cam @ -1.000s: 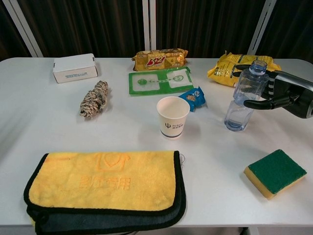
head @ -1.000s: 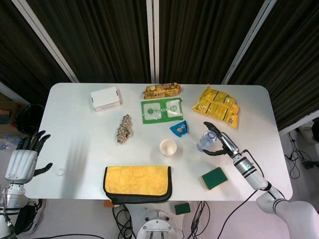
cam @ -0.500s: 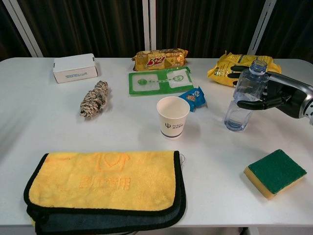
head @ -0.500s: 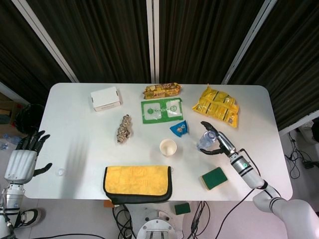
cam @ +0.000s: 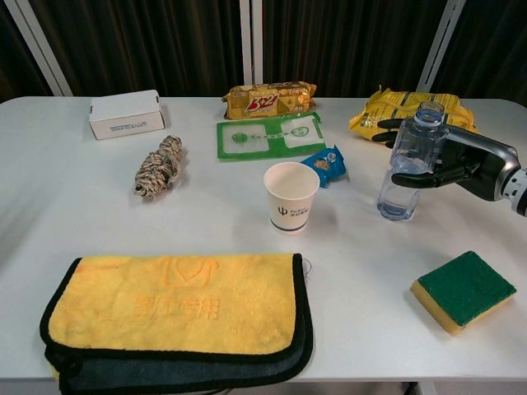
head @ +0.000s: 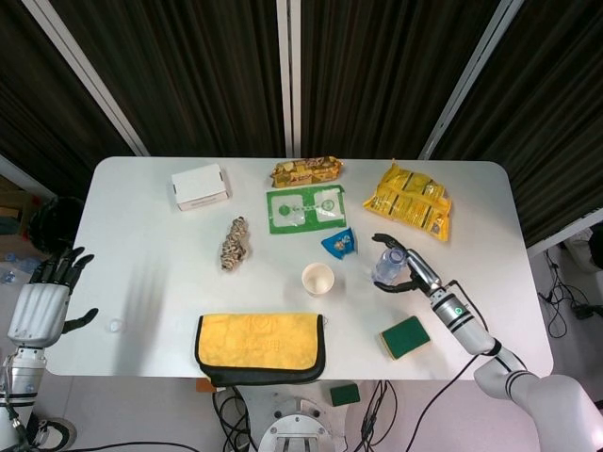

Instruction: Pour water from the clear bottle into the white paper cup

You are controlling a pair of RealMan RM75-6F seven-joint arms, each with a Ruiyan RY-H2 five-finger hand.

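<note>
The clear bottle (cam: 409, 164) stands upright and uncapped on the white table (cam: 206, 222), with a little water in its base. It is right of the white paper cup (cam: 291, 196), which stands upright about a hand's width away. My right hand (cam: 465, 160) reaches in from the right, its thumb in front of the bottle and its fingers (cam: 385, 125) behind it, cupped around it without a firm grip showing. In the head view the bottle (head: 388, 266), cup (head: 318, 280) and right hand (head: 415, 273) sit right of centre. My left hand (head: 42, 306) hangs open off the table's left edge.
A blue snack packet (cam: 327, 162) lies between cup and bottle. A green-and-yellow sponge (cam: 463, 290) sits near the front right, a yellow cloth (cam: 177, 309) at the front. Yellow bags (cam: 387, 111), a green sheet (cam: 268, 136), a biscuit pack (cam: 269, 99), a twine bundle (cam: 159, 167) and a white box (cam: 126, 113) lie further back.
My right hand has slid leftward so its thumb and fingers reach further around the bottle. The bottle and cup have stayed in place, and the left hand has barely moved.
</note>
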